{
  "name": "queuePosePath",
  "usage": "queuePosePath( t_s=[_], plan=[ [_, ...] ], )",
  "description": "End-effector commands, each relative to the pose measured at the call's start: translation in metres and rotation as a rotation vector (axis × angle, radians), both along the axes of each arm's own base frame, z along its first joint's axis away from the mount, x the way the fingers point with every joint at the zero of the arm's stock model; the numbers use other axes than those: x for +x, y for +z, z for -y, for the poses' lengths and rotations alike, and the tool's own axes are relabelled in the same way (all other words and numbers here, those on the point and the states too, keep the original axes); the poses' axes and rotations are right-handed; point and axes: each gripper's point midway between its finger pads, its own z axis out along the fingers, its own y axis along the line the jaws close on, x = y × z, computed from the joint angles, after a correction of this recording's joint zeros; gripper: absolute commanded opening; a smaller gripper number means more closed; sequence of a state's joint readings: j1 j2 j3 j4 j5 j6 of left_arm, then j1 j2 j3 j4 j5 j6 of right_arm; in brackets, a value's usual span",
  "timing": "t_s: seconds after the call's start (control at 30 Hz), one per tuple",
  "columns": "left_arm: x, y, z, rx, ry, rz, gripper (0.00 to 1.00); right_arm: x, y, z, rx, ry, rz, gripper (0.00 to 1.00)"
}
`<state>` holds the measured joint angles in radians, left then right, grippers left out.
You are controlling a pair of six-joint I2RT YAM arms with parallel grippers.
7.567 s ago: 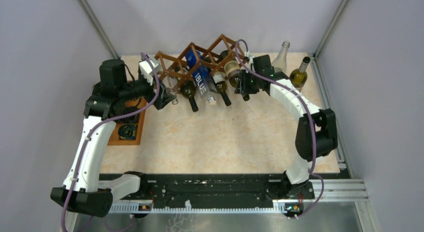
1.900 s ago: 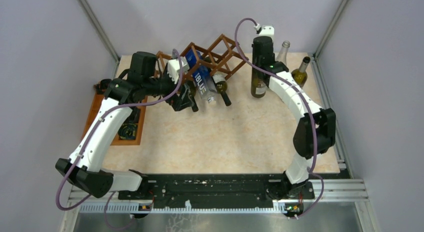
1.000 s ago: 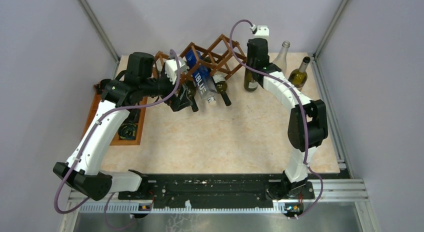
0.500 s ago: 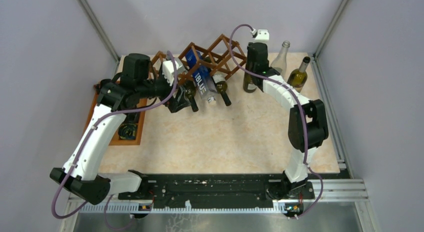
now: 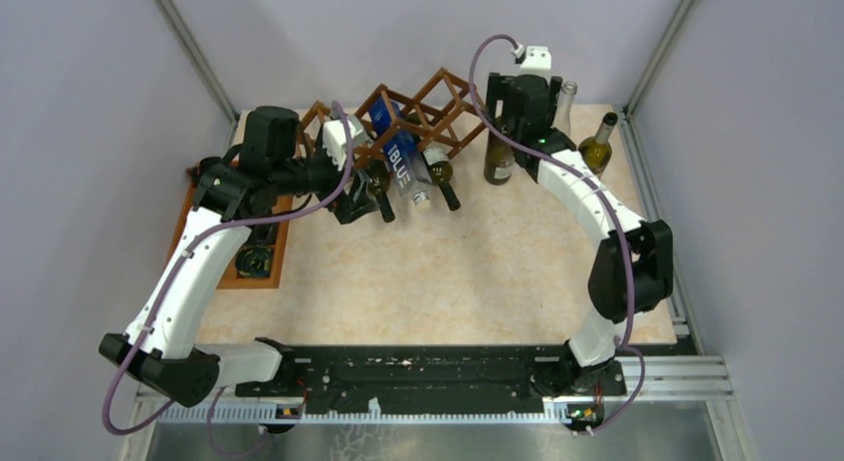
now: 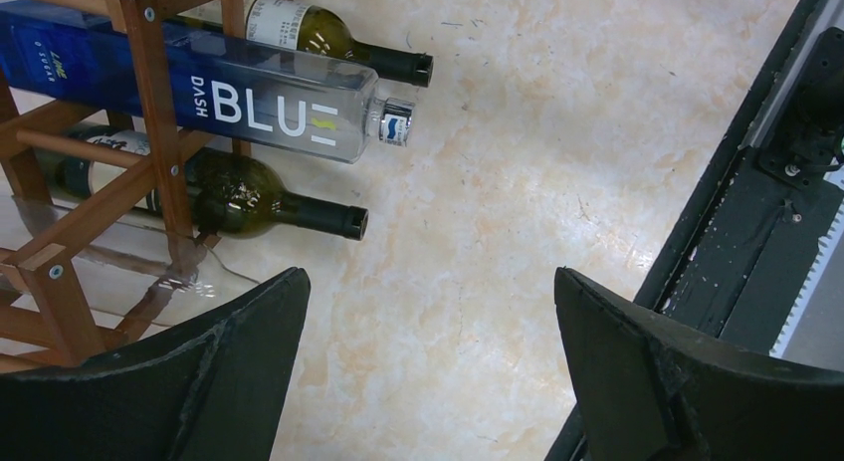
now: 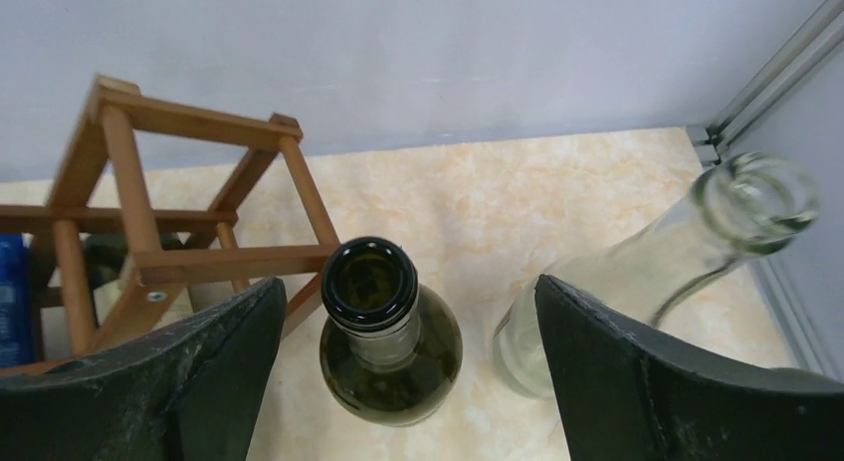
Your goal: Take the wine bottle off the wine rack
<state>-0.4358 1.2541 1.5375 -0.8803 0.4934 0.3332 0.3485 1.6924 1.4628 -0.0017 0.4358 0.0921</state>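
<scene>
Wine bottle [image 7: 386,327] stands upright under the right gripper [image 7: 406,312] — jaws wide, empty — one clear bottle [image 7: 637,282] beside it. Left gripper [image 6: 428,302], wide and empty, faces wine rack [image 6: 149,182]: two green bottles [image 6: 249,197], one blue bottle [image 6: 199,93].

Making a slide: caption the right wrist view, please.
Open right hand over an upright green bottle, clear bottle beside it, rack at left.

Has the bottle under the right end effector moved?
Yes. The bottle went from the rack to standing on the table just right of it.

Bright even light, soft shadows, small glints on the wine bottle [image 7: 388,334].
</scene>
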Motion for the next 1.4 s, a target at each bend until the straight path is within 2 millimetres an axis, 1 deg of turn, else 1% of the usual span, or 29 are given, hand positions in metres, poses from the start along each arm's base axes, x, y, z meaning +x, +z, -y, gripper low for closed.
queuePosePath(
  t_s=[0.0, 0.07, 0.13, 0.23, 0.27, 0.37, 0.43, 0.5, 0.6, 0.73, 0.77, 0.9, 0.97, 1.23, 1.37],
  plan=[
    [0.003, 0.011, -0.007, -0.001, 0.044, 0.03, 0.99, -0.03, 0.09, -0.004, 0.086, 0.015, 0.113, 0.94],
    [0.013, 0.013, -0.012, -0.007, 0.073, 0.045, 0.99, -0.045, 0.101, -0.018, 0.103, 0.052, 0.086, 0.94],
    [0.026, 0.015, -0.022, -0.023, 0.113, 0.043, 0.99, -0.063, 0.107, -0.04, 0.099, 0.099, 0.052, 0.94],
    [0.046, 0.011, -0.036, -0.028, 0.162, 0.009, 0.99, -0.092, 0.101, -0.083, 0.104, 0.218, -0.007, 0.94],
    [0.051, 0.009, -0.039, -0.025, 0.173, 0.0, 0.99, -0.102, 0.096, -0.099, 0.115, 0.277, -0.037, 0.94],
    [0.058, 0.003, -0.047, -0.017, 0.189, -0.005, 0.99, -0.125, 0.067, -0.145, 0.176, 0.456, -0.16, 0.94],
    [0.058, -0.002, -0.048, -0.015, 0.191, -0.011, 0.99, -0.135, 0.046, -0.168, 0.206, 0.558, -0.237, 0.98],
    [0.057, -0.006, -0.048, -0.014, 0.188, -0.017, 0.99, -0.139, 0.026, -0.181, 0.212, 0.609, -0.296, 0.99],
    [0.052, -0.008, -0.049, -0.014, 0.183, -0.016, 0.99, -0.135, -0.002, -0.193, 0.199, 0.63, -0.36, 0.99],
    [0.046, -0.009, -0.049, -0.019, 0.173, -0.008, 0.99, -0.13, -0.024, -0.215, 0.216, 0.697, -0.415, 0.99],
    [0.044, -0.009, -0.049, -0.021, 0.17, -0.005, 0.99, -0.127, -0.035, -0.221, 0.216, 0.704, -0.441, 0.99],
    [0.038, -0.007, -0.049, -0.023, 0.155, 0.006, 0.99, -0.116, -0.056, -0.23, 0.233, 0.712, -0.497, 0.99],
    [0.035, -0.006, -0.049, -0.024, 0.15, 0.016, 0.99, -0.11, -0.065, -0.231, 0.259, 0.707, -0.522, 0.99],
    [0.031, -0.008, -0.047, -0.033, 0.131, 0.014, 0.99, -0.095, -0.08, -0.233, 0.359, 0.728, -0.556, 0.99],
    [0.031, -0.008, -0.044, -0.044, 0.123, 0.008, 0.99, -0.093, -0.093, -0.239, 0.402, 0.755, -0.592, 0.99]
  ],
)
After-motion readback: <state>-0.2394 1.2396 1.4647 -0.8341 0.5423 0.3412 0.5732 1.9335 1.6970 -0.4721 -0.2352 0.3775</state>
